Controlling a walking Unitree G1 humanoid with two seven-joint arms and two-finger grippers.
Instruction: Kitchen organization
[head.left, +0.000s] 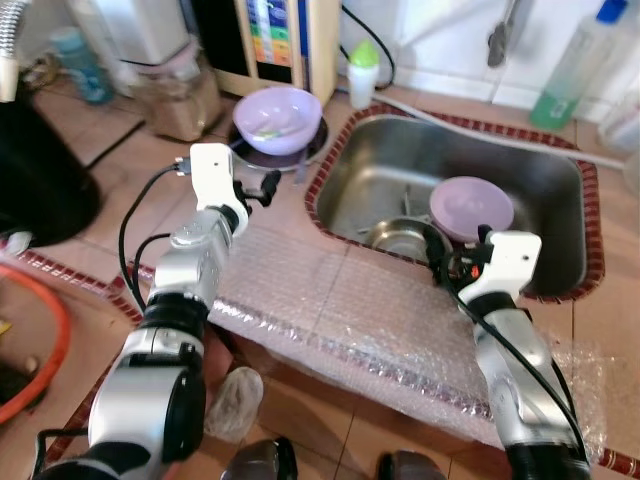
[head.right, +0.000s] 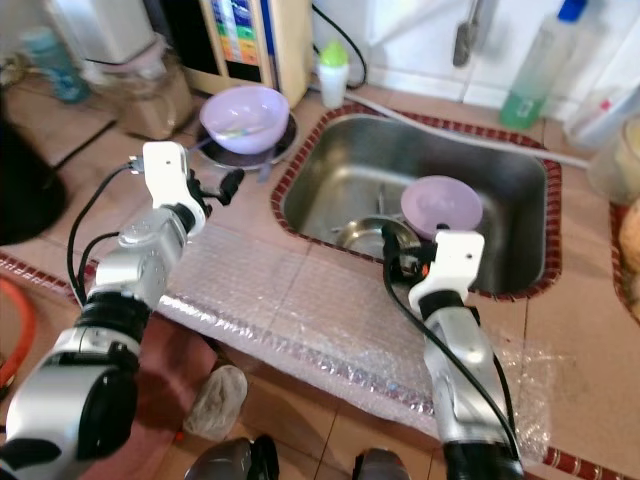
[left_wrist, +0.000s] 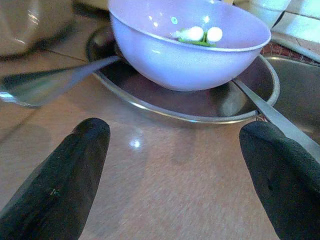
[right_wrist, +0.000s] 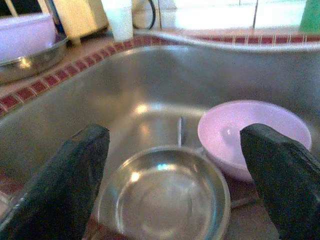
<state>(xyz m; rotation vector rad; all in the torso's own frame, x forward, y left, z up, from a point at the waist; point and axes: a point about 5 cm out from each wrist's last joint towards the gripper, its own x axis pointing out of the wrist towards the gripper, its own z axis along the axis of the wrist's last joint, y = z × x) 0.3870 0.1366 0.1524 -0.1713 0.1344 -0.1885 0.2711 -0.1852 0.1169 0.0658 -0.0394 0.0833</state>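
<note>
A purple bowl (head.left: 277, 118) with bits of food in it sits on a steel plate (left_wrist: 200, 107) on the counter, left of the sink (head.left: 400, 150). A spoon (left_wrist: 45, 82) leans on the plate's rim. My left gripper (head.left: 262, 187) hovers open just short of this plate, aimed at the bowl (left_wrist: 190, 55). Inside the sink lie a second purple bowl (head.left: 470, 207) and a steel bowl (head.left: 400, 238). My right gripper (head.left: 440, 255) is open at the sink's near rim, facing both the steel bowl (right_wrist: 165, 200) and the purple one (right_wrist: 250, 135).
A sheet of bubble wrap (head.left: 330, 310) covers the counter's front edge. A white bottle with a green cap (head.left: 363, 72) and a green soap bottle (head.left: 570, 70) stand behind the sink. A black pot (head.left: 40, 170) and a blender jar (head.left: 180, 95) crowd the left.
</note>
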